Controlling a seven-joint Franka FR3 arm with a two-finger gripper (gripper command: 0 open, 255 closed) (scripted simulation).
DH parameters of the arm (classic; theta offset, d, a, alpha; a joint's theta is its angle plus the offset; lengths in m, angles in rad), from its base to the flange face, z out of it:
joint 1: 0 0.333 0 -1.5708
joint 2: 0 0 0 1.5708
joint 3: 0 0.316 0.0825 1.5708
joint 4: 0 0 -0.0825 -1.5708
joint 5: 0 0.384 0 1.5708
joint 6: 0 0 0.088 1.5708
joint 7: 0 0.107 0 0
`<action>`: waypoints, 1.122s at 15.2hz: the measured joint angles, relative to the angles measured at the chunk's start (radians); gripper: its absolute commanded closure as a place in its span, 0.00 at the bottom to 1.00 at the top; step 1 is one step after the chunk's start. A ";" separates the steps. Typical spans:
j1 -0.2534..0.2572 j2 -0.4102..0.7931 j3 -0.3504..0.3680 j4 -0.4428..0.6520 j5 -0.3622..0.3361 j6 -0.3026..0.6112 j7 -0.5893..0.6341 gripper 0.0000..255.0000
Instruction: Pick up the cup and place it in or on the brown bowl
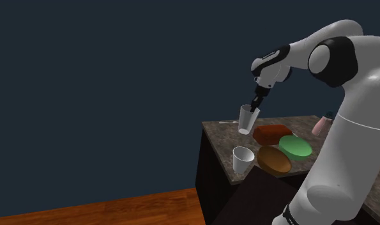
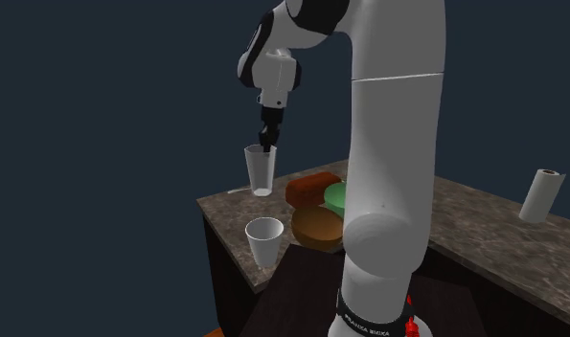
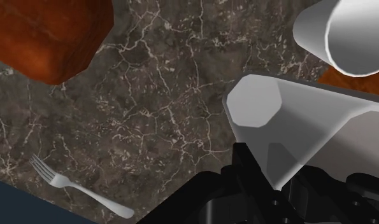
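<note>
one step of two is judged done: the lift. the white arm point(image 2: 398, 144) is bent over the stone-patterned counter point(image 1: 215, 135), on which the brown bowl point(image 1: 274, 160) is taken as the landmark. a red-brown block point(image 1: 271, 133) is set just behind the bowl, and a green dish point(image 1: 296, 147) just beside it, toward the shoulder view's right. a white cup point(image 1: 243, 158) is stood near the bowl on the shoulder view's left, by the counter's front edge; it is untouched. the grey translucent cup point(image 1: 248, 119) is carried higher than the bowl and off to the shoulder view's left of it, tilted, apparently clear of the counter. the black gripper point(image 2: 266, 142) is closed on that cup's rim wall, one finger seemingly inside and one outside. a fork point(image 3: 79, 188) is left lying well apart from the bowl, past the held cup. what is left is judged to be the carry toward the shoulder view's right and front until the cup is brought over the bowl, then the lowering and the release; nothing has been placed in the bowl yet.
</note>
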 measured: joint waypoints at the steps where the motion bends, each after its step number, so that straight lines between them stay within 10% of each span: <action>1: 0.000 -0.003 -0.001 0.011 -0.004 -0.012 0.005 1.00; 7: -0.001 -0.156 -0.016 -0.060 -0.129 -0.040 0.052 1.00; 17: -0.150 -0.516 0.007 -0.209 -0.403 -0.165 0.082 1.00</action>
